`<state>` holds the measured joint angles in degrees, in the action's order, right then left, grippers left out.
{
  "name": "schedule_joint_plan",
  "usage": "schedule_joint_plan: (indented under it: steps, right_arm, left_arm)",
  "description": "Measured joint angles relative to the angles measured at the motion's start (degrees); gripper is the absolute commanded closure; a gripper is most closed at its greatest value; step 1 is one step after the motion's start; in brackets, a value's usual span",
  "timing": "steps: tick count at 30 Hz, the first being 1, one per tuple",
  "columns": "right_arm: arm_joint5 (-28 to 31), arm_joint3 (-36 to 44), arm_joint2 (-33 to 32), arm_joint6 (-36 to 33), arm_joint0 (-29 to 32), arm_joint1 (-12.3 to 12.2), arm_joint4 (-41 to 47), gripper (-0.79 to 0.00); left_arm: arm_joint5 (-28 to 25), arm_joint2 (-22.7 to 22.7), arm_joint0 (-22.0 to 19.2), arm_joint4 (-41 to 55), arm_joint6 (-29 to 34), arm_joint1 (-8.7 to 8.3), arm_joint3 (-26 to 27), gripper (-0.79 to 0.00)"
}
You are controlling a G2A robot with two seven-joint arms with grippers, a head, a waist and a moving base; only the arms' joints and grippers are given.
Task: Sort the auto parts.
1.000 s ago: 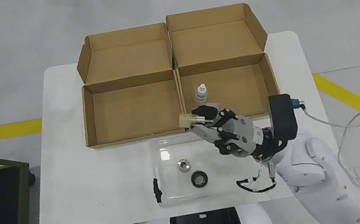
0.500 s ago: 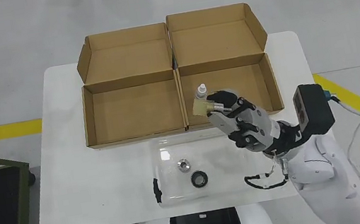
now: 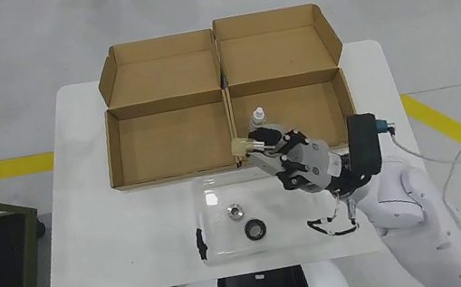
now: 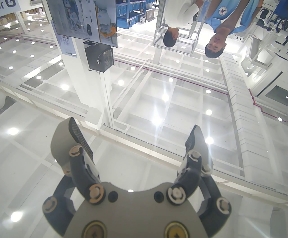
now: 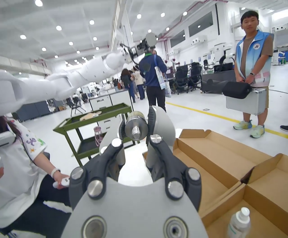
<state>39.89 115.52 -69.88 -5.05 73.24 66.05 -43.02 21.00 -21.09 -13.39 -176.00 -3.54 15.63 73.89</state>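
- Cylinder (image 5: 135, 129) of silvery metal, short, with a small stud on its end face, is clamped between the fingers of the right tool (image 5: 137, 120).
- Seen from above, it hangs over the front wall of the right cardboard box (image 3: 336, 117), near the seam with the left box (image 3: 166, 145) and close to a white bottle (image 3: 258, 119).
- Left tool (image 4: 135, 135) points at the ceiling, fingers wide apart.

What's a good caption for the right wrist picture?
Right gripper shut on a metal cylinder, near two open cardboard boxes, one holding a white bottle.
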Motion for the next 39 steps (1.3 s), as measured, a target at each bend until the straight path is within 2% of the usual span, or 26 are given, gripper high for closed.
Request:
schedule_joint_plan:
  steps: [14, 25, 39]
  right_arm:
    - [-4.9, -5.58, -3.58, -13.79, -1.72, -1.01, -7.31, 0.0]
    - [-9.12, -9.35, -7.62, -21.94, -3.72, -1.85, -11.02, 0.0]
    - [-14.1, -20.84, -1.46, -31.11, -13.06, -1.22, -16.22, 0.0]
  left_arm:
    - [0.0, 0.0, 0.0, 0.0, 0.0, 0.0, 0.0, -0.785]
    - [0.0, 0.0, 0.0, 0.0, 0.0, 0.0, 0.0, -0.785]
    - [0.0, 0.0, 0.0, 0.0, 0.0, 0.0, 0.0, -0.785]
